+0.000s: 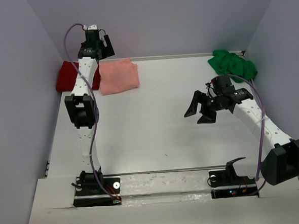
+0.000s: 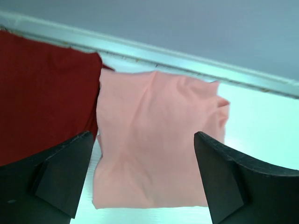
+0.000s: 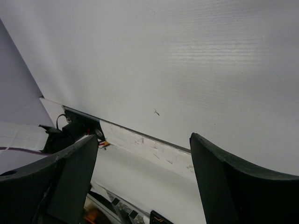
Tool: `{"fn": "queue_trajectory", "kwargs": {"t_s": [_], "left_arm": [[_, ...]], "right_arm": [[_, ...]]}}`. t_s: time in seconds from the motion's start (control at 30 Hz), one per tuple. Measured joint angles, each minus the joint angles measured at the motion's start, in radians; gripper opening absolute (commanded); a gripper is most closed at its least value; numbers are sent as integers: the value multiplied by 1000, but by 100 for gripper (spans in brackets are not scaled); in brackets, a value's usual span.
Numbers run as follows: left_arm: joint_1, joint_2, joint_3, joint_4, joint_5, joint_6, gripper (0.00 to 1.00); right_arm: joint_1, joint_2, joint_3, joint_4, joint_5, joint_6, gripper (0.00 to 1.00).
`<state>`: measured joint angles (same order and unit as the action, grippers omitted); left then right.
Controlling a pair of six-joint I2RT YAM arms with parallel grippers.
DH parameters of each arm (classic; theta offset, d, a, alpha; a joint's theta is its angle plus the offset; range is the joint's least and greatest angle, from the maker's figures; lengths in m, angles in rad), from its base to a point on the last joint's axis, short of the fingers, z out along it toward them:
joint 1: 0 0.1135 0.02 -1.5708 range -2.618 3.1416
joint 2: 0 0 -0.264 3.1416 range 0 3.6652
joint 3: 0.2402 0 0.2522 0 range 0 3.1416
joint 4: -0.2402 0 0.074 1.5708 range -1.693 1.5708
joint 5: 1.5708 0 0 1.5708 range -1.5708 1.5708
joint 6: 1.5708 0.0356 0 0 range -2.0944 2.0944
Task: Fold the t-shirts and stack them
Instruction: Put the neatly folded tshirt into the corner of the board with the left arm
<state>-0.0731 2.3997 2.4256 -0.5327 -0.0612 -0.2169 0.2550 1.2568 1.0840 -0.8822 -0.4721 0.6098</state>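
Note:
The salmon-pink t-shirt (image 1: 118, 76) lies folded at the far left of the table, its left edge overlapping the folded dark red t-shirt (image 1: 65, 76). The bright green t-shirt (image 1: 233, 63) lies crumpled at the far right corner. My left gripper (image 1: 101, 48) hovers open and empty above the pink shirt. In the left wrist view the pink shirt (image 2: 154, 140) fills the space between the fingers of that gripper (image 2: 142, 135), with the red shirt (image 2: 42, 93) on the left. My right gripper (image 1: 194, 117) is open and empty above the bare table, right of centre; it shows open in its wrist view (image 3: 144, 136).
Grey walls close in the table (image 1: 156, 132) on the left, back and right. The arm bases (image 1: 96, 189) and their cables sit along the near edge, which also shows in the right wrist view (image 3: 140, 140).

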Motion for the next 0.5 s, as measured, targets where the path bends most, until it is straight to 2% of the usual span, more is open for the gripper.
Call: {"fn": "queue_trajectory", "kwargs": {"t_s": [0.03,0.07,0.1,0.13,0.17,0.27,0.5], "left_arm": [[-8,-45,-12,11,-1,0,85],[-15,-81,-22,19,-2,-2,69],[-22,-116,-39,29,-2,3,45],[-28,-151,-51,29,-3,-8,17],[-33,-184,-62,28,0,-14,0],[-48,-241,-90,16,26,-35,0],[-61,-269,-340,-80,78,-103,0]], "right_arm": [[0,0,0,0,-3,0,85],[0,0,0,0,-5,0,85],[0,0,0,0,-6,0,85],[0,0,0,0,-7,0,85],[0,1,0,1,-8,0,85],[0,3,0,2,-11,0,84],[0,14,0,8,-11,-1,84]]}}
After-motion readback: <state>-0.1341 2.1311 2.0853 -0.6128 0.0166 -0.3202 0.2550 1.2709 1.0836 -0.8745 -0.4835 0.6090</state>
